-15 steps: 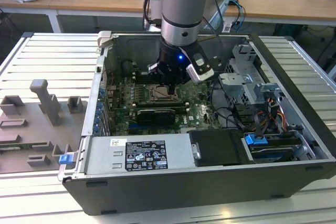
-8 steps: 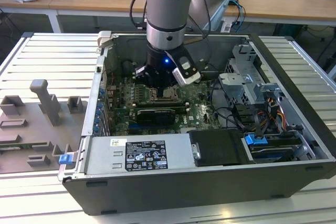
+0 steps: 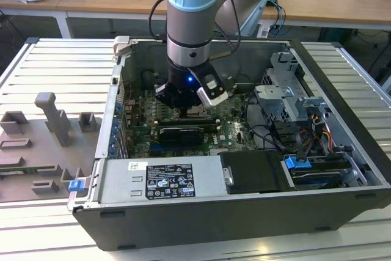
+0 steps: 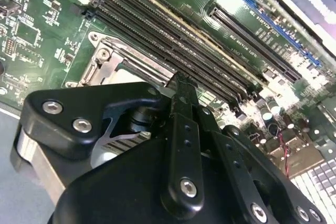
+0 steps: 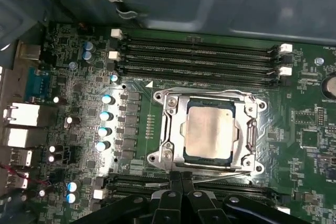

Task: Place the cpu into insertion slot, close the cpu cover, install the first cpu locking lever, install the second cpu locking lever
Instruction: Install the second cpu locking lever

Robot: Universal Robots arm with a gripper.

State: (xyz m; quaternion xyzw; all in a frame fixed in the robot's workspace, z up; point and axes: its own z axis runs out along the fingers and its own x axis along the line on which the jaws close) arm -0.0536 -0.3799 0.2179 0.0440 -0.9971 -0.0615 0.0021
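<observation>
You're looking at the cpu (image 5: 210,131) lying flat in the insertion slot (image 5: 170,129), edges square to the socket frame, no long axis. The cpu cover (image 5: 247,129) is sitting down around it, window framing the chip. Socket is sitting mid-motherboard (image 5: 79,51), between two memory slot banks (image 5: 199,59). The gripper (image 5: 181,182) is hovering at the socket's near edge, fingers pressed together, gripping nothing, tips just beside a thin locking lever (image 5: 220,177).

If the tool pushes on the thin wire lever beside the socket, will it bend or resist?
The locking lever is a thin, long metal wire, so it probably flexes springily. Its smooth round surface may let the tool slip off. It looks light.
</observation>
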